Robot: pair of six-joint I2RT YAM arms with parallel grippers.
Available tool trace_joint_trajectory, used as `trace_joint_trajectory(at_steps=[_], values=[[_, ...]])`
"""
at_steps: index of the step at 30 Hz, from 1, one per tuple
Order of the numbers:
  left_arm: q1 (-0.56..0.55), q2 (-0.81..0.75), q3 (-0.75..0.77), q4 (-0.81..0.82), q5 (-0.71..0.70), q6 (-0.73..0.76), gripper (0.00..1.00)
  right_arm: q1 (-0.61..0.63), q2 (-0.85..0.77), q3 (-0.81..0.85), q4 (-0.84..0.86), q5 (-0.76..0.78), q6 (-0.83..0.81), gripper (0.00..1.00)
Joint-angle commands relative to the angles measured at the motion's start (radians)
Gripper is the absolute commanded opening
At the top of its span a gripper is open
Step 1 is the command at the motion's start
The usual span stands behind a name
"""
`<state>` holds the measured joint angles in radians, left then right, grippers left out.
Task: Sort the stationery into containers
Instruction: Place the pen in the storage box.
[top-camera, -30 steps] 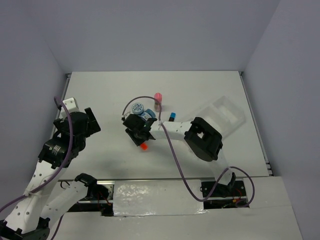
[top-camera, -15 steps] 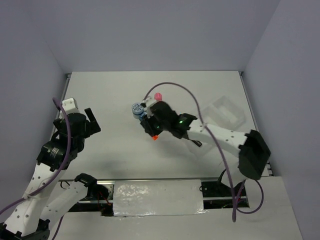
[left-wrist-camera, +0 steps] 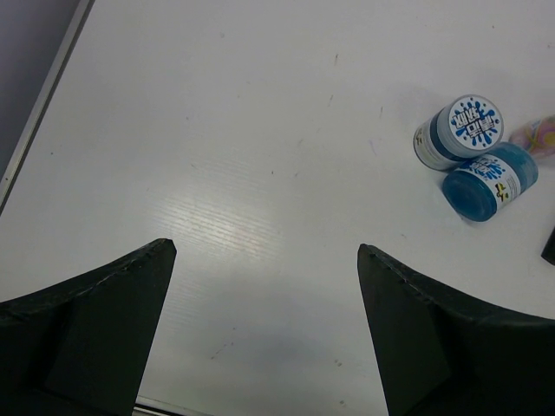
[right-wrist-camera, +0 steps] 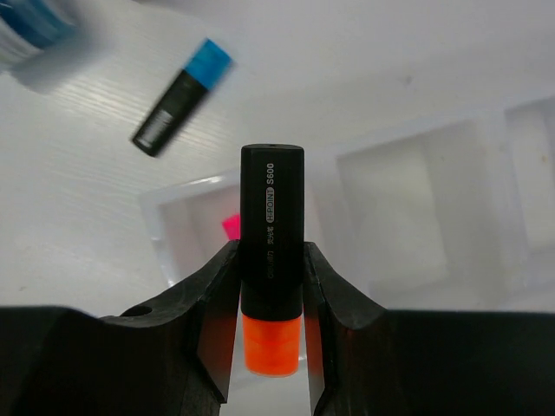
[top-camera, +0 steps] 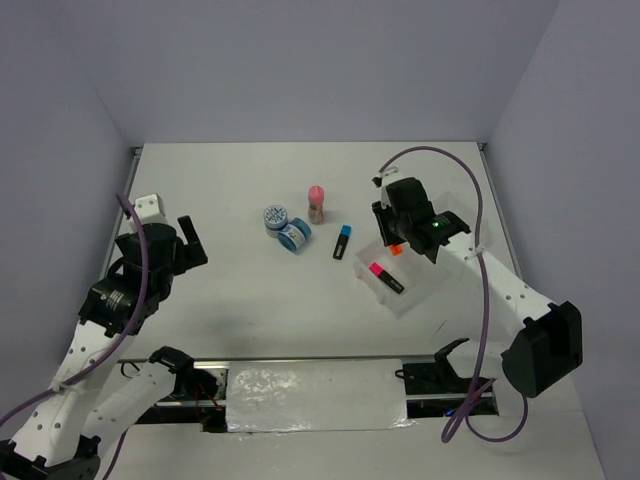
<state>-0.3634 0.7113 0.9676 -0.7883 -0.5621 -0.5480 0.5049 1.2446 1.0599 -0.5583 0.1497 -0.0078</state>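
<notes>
- Pale grey walls close in a white bench [top-camera: 220, 190], with both arm bases at its 6 o'clock edge.
- Toward 4 o'clock on the bench, a translucent tray [top-camera: 410, 300] lies askew, its three compartments in a row.
- At 9 o'clock, the left fingers [left-wrist-camera: 264, 251] hang released and spread wide over bare bench. Nothing is between them, and they are well apart from the stationery.
- The right fingers [right-wrist-camera: 270, 260] are clenched on the black barrel of the orange-capped marker [right-wrist-camera: 272, 225], its cap away from the wrist camera. They hold it over the end of the tray nearest the bench centre. It does not touch the tray.
- The pink-capped marker [top-camera: 385, 277] lies inside that end compartment.
- The blue-capped marker [top-camera: 342, 241] lies on the bench near the centre, outside the tray on its 9 o'clock side.
- Two blue-white jars [top-camera: 275, 216] [top-camera: 294, 235] touch each other, near the blue-capped marker at its 9 o'clock.
- The pink-capped tube [top-camera: 316, 203] stands upright at 1 o'clock from the jars, just beside them.
</notes>
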Motion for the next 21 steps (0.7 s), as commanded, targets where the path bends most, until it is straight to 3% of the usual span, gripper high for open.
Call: trace_joint_trajectory(at_steps=[1,9,13,17,21], values=[[0.004,0.0,-0.007,0.05,0.03,0.033,0.99,-0.04,0.041,-0.014,-0.075,0.079,-0.012,0.14],[0.004,0.054,0.005,0.05,0.077,0.03,0.99,-0.043,0.059,-0.035,-0.107,0.053,0.006,0.14],[0.004,0.099,0.011,0.098,0.244,0.028,0.99,-0.042,0.044,-0.051,-0.114,0.059,0.006,0.19],[-0.011,0.213,0.032,0.15,0.392,0.011,0.99,-0.043,0.055,-0.048,-0.112,0.056,0.035,0.59],[-0.103,0.283,0.089,0.187,0.387,-0.016,0.99,-0.042,0.047,-0.051,-0.103,0.059,0.037,0.71]])
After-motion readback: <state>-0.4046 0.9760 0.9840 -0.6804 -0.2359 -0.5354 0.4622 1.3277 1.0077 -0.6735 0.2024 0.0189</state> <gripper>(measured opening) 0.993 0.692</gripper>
